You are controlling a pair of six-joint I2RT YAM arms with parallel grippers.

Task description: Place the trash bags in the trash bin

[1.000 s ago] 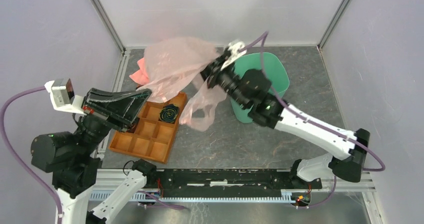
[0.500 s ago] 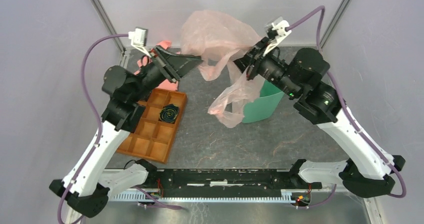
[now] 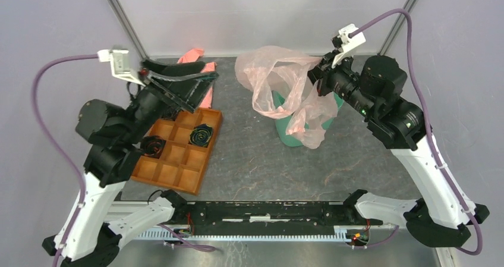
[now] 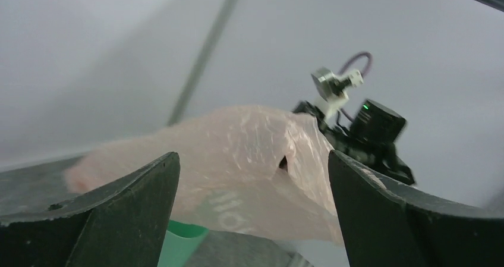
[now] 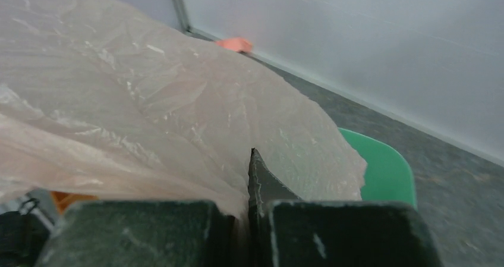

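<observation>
The trash bag (image 3: 278,79), thin, crinkly pale pink film, hangs from my right gripper (image 3: 316,77), which is shut on its edge. It drapes over the mint-green trash bin (image 3: 287,131) and hides most of it. In the right wrist view the bag (image 5: 148,106) fills the frame ahead of the closed right gripper (image 5: 252,163), with the bin's rim (image 5: 383,172) behind it. My left gripper (image 3: 209,72) is open, well left of the bag and holding nothing. From the left wrist, the bag (image 4: 238,154) and bin (image 4: 178,243) show between the spread fingers (image 4: 125,213).
An orange compartmented tray (image 3: 178,170) lies at the left front, with dark rosette pieces (image 3: 201,135) in two cells. A salmon-pink cloth (image 3: 191,56) lies at the back left, partly under the left gripper. Enclosure walls and posts close in the back and sides.
My left gripper opened, let go of the bag and drew back to the left. The right gripper carried the bag rightward, and it now hangs over the bin.
</observation>
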